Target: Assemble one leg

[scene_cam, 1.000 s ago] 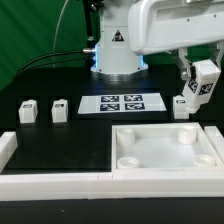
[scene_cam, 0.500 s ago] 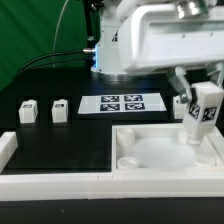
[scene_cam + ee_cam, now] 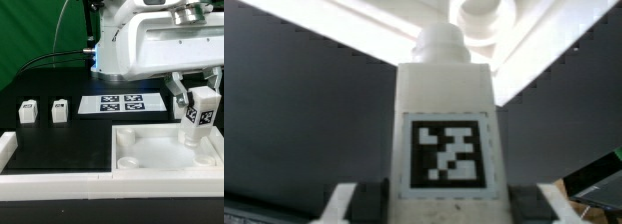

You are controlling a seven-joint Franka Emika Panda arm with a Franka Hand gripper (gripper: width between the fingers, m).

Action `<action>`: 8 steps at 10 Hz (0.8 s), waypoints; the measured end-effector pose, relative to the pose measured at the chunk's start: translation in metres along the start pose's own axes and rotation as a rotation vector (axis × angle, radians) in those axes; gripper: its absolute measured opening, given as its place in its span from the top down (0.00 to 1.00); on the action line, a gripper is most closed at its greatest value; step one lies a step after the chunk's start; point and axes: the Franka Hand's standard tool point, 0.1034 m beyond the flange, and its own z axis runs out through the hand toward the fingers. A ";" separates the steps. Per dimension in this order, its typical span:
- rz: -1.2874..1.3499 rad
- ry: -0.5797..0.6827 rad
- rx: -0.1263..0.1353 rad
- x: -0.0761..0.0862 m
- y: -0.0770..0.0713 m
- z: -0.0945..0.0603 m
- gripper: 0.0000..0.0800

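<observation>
My gripper (image 3: pixel 198 98) is shut on a white leg (image 3: pixel 199 118), a square post with a black-and-white tag on its face. It holds the leg tilted over the far right corner of the large white tray (image 3: pixel 165 152), with the leg's lower end at the corner socket. In the wrist view the leg (image 3: pixel 446 120) fills the middle, tag facing the camera, its round tip pointing into a socket (image 3: pixel 487 14) of the tray. The fingers (image 3: pixel 345 205) press on both sides of the leg. Two more legs (image 3: pixel 28 111) (image 3: pixel 60 110) stand at the exterior view's left.
The marker board (image 3: pixel 122 103) lies flat on the black table behind the tray. Another leg (image 3: pixel 181 103) stands behind the held one. A white wall (image 3: pixel 50 181) runs along the table's front edge, with a block (image 3: pixel 6 148) at its left end. The robot base (image 3: pixel 115 55) stands at the back.
The gripper has carried the leg down and toward the tray's far right corner. The arm's body now fills more of the upper right of the exterior view.
</observation>
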 end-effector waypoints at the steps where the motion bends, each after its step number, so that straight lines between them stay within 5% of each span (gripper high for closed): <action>1: 0.024 -0.001 0.002 -0.001 -0.001 0.000 0.63; 8: 0.059 -0.018 0.019 -0.007 -0.010 0.007 0.63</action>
